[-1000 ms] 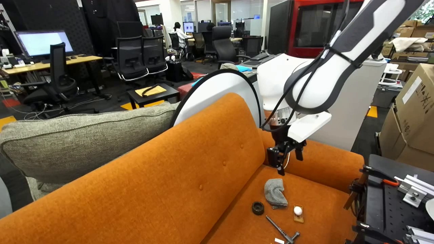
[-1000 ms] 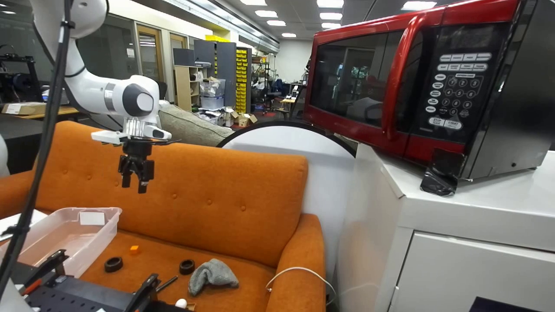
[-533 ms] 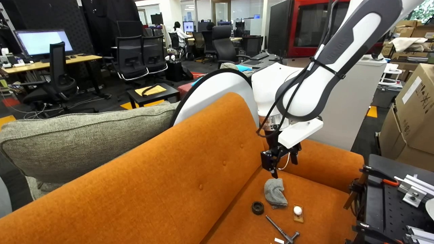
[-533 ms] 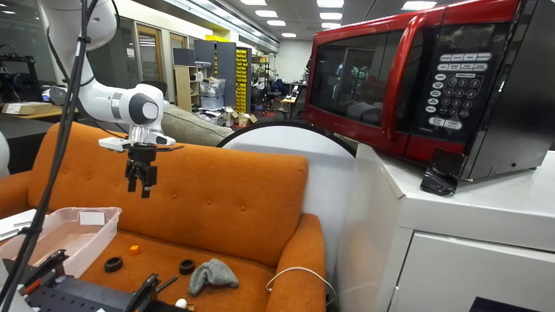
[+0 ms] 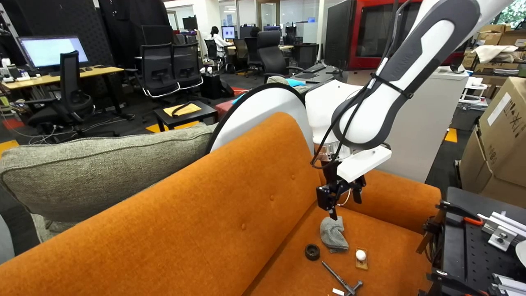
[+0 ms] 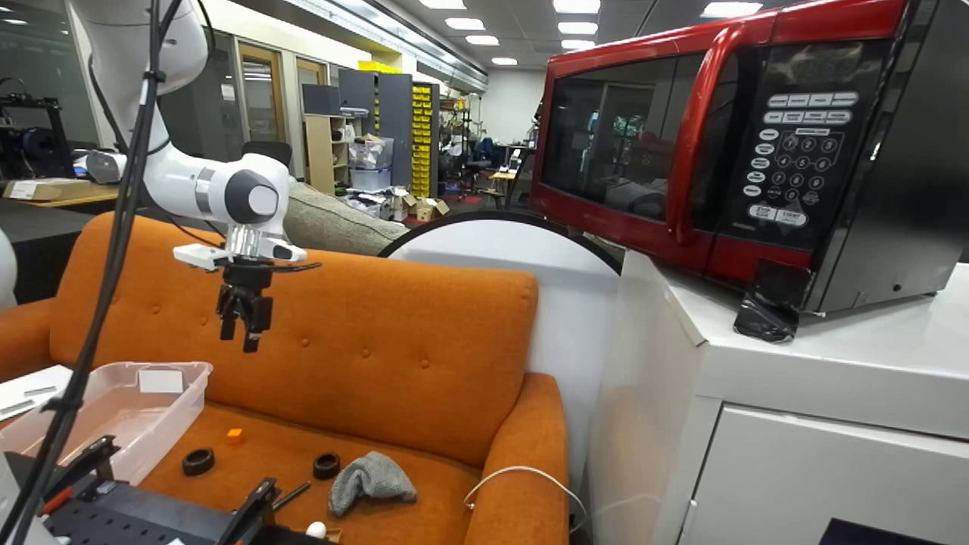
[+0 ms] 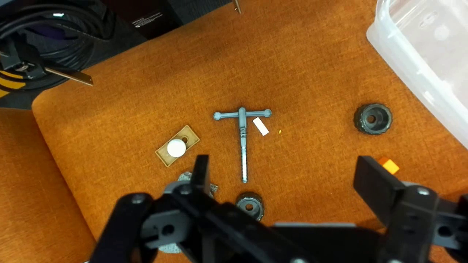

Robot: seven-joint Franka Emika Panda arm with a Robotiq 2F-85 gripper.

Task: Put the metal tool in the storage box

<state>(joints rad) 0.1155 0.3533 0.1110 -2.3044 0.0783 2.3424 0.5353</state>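
Note:
The metal tool (image 7: 243,146) is a grey T-shaped piece with a threaded shaft, lying flat on the orange sofa seat. It shows in both exterior views (image 5: 336,276) (image 6: 291,496), its crossbar hidden by the black table in the latter. The storage box (image 7: 415,60) is clear plastic, at the upper right of the wrist view; it also shows in an exterior view (image 6: 170,431). My gripper (image 7: 283,160) is open and empty, fingers wide apart, pointing down well above the seat. It shows in both exterior views (image 5: 346,209) (image 6: 239,342). The tool lies ahead of the left finger in the wrist view.
Two black wheels (image 7: 373,118) (image 7: 250,205), an orange block (image 7: 389,166), a white ball on a tan plate (image 7: 176,148), a white strip (image 7: 260,126) and a grey cloth (image 5: 333,234) lie on the seat. The sofa backrest (image 5: 230,197) and a black table (image 5: 476,250) flank it.
My gripper has moved left and a little down in one exterior view and a little down in the other. It stays open. The objects on the seat have not moved.

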